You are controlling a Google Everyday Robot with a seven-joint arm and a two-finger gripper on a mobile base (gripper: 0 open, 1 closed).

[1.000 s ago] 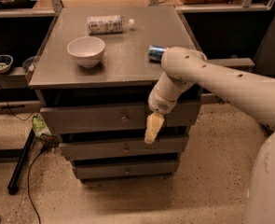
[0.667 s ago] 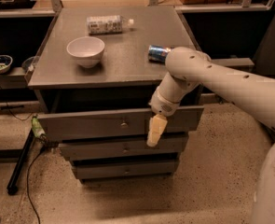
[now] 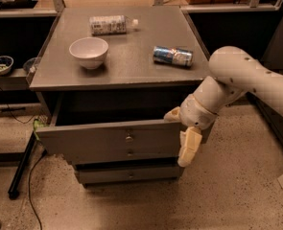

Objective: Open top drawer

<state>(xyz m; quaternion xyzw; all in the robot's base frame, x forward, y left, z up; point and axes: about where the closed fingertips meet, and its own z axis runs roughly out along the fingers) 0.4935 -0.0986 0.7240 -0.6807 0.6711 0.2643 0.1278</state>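
The top drawer of the grey cabinet is pulled out toward me, its dark inside showing under the cabinet top. It has a plain grey front with a small round metal knob at centre. My gripper is at the right end of that front. One cream finger hangs down over the outside of the front and the other sits behind its top edge, so the front is between them, not pinched. My white arm reaches in from the right.
On the cabinet top stand a white bowl, a plastic bottle lying down and a blue can on its side. Two lower drawers stay shut. A black stand leg and cable lie on the floor at left.
The top drawer has slid further out toward me with my gripper on its right end. My arm has drawn back and to the right.
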